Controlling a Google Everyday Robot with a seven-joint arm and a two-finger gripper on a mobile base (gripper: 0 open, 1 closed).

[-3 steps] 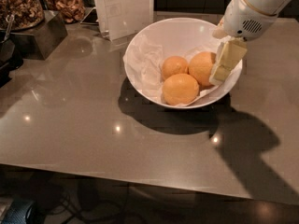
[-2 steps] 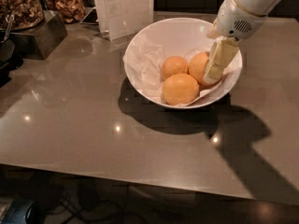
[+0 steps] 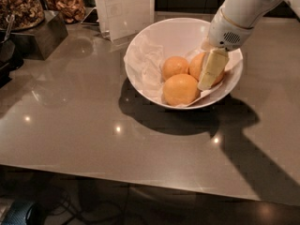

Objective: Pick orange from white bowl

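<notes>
The grey worktop [image 3: 84, 125] carries everything. The robot arm [image 3: 243, 8] reaches in from beyond the far right of the white bowl [image 3: 178, 32], which sits on the far half of the worktop. A clear upright placard [image 3: 124, 8] stands just behind the bowl's left side, and a dark box [image 3: 33, 36] with jars of snacks sits well to the bowl's left.

Inside the bowl, crumpled white paper [image 3: 145, 64] lines the left wall. Three fruits lie right of the bowl's centre:
- the orange [image 3: 197, 63], on the right, deeper in colour, partly hidden;
- a paler, flatter orange [image 3: 180, 89], nearest the bowl's front rim;
- a smaller orange [image 3: 174, 67], behind it to the left.

The end effector [image 3: 211, 71] is inside the bowl, lying against the front right of the orange. Over the last second it has shifted left and lower, from the bowl's right rim onto the fruit. Judgement: approach is nearly complete and grasping is next. Whether it is apart or together cannot be told.
</notes>
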